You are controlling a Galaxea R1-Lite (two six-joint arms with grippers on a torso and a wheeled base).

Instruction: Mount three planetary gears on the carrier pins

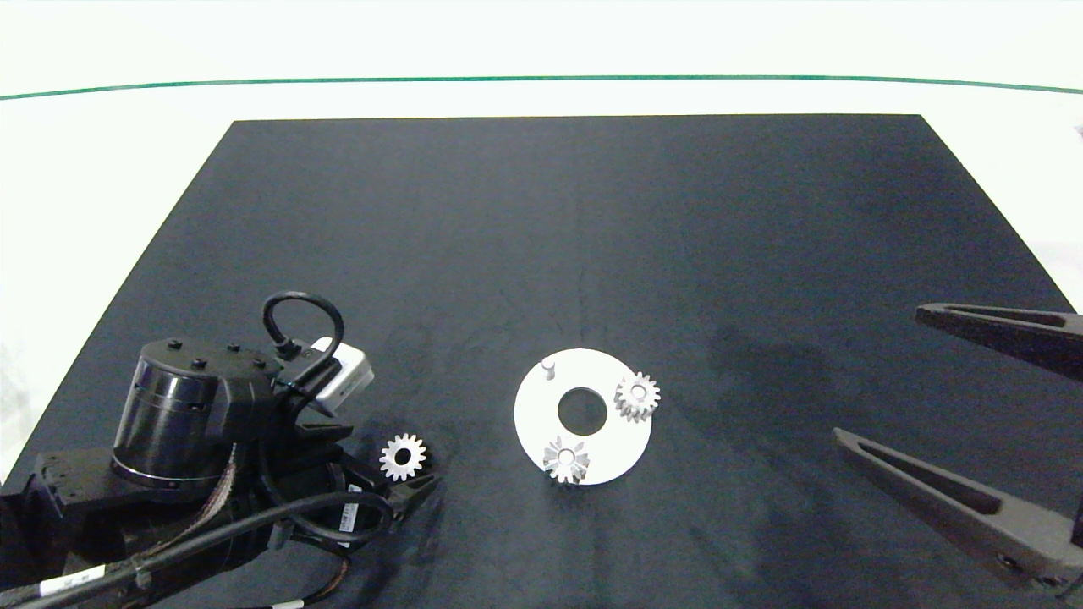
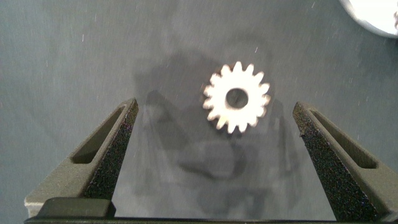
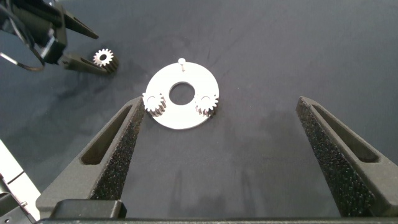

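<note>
While two gears already sit on their pegs, the third planetary gear lies flat on the dark mat, well to the left of the white disc, and the left gripper hovers directly over it with its fingers spread wide and grasping nothing. To do this pick well, I judge the gripper should come straight down so that the gear sits midway between the two pads, then close on opposite teeth with the gear level; in the left wrist view the gear lies a little toward one finger, so a small sideways correction looks worthwhile before closing. A tilted grip would make it hard to line the centre hole up with the one bare carrier pin, which stands upright on the far-left part of the disc.

The loose gear is small, silvery and bright, with short blunt teeth all round and a clean round hole in the middle; it casts a soft shadow on the mat. The two mounted gears, one at the disc's right edge and one at its near edge, look the same and overhang the rim slightly.

The right gripper waits well to the right of the disc, its fingers wide apart and empty
</note>
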